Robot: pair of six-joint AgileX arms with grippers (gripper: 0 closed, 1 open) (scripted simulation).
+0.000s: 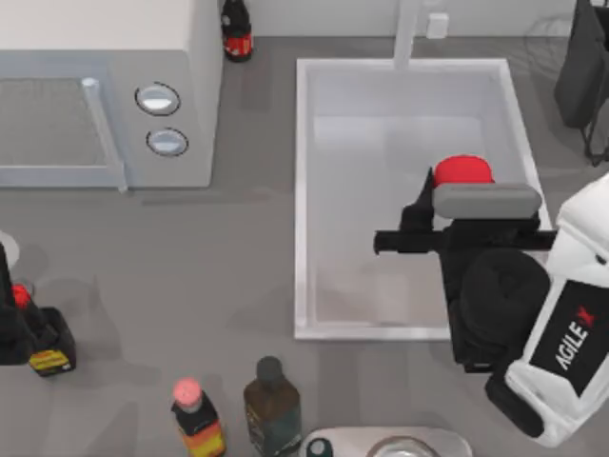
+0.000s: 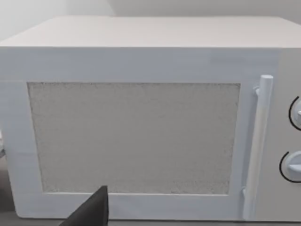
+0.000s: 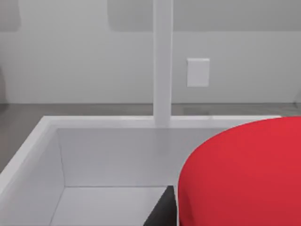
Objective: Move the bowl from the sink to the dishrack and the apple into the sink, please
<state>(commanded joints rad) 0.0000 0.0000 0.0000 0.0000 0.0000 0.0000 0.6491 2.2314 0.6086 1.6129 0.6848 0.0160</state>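
Right gripper (image 1: 447, 195) pinching apple (image 1: 462, 170) over sink (image 1: 302, 190); left gripper state unclear.

A white microwave (image 1: 105, 90) stands at the grey worktop's (image 1: 190, 267) far left; a dark bottle (image 1: 237, 30) to its right, three more bottles (image 1: 271, 405) along the near edge, one pink-capped (image 1: 195, 414)

My right gripper (image 1: 447, 195) hangs over the sink (image 1: 303, 190), at its right side, with the apple (image 1: 462, 170) at its fingertips, above the basin. The microwave (image 1: 105, 90) stands left of the sink. Three bottles (image 1: 271, 405) stand before the sink, to its left. My left arm is parked far left of the sink.
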